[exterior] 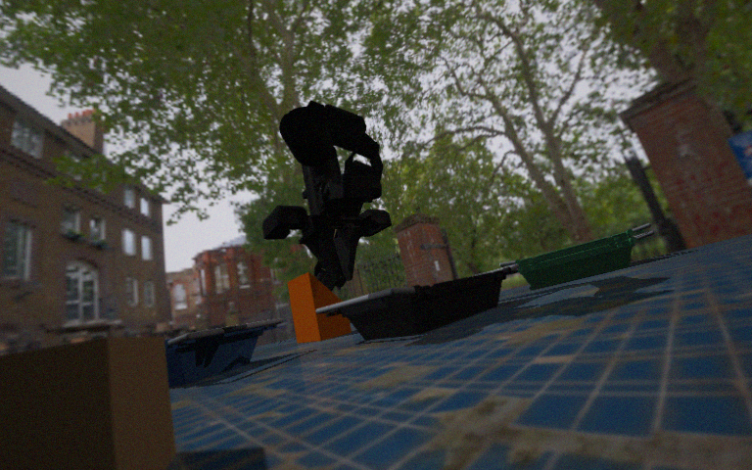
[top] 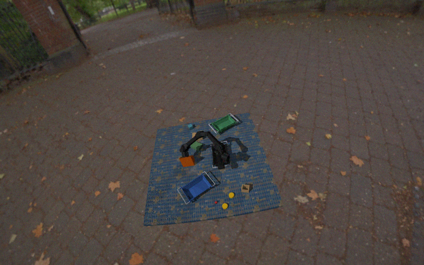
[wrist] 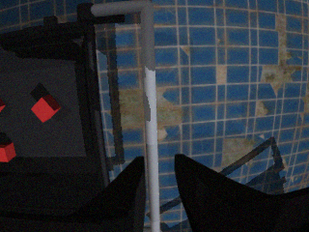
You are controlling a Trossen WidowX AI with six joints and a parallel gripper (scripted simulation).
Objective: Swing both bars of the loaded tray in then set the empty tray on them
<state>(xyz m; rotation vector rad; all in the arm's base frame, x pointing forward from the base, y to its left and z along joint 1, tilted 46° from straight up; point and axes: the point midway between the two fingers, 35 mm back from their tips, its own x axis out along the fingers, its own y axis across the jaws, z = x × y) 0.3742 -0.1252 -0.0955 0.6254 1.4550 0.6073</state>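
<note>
Top, lower centre: gripper (top: 220, 167) (exterior: 337, 285) (wrist: 158, 162) over black tray (top: 214, 164) (exterior: 432, 305) (wrist: 29, 190); blue tray (top: 196, 187) (exterior: 208, 357) below-left.
Exterior, centre: fingertips near black tray, height hard to judge.
Wrist, bottom: fingers slightly parted, nothing pinched; descending off-line could knock the grey bar (wrist: 151, 106).

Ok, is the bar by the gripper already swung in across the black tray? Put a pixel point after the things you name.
No, the bar (top: 215, 167) (exterior: 333, 307) (wrist: 151, 106) lies outside the black tray's (top: 213, 156) (exterior: 438, 305) (wrist: 90, 97) rim, over the mat.
</note>
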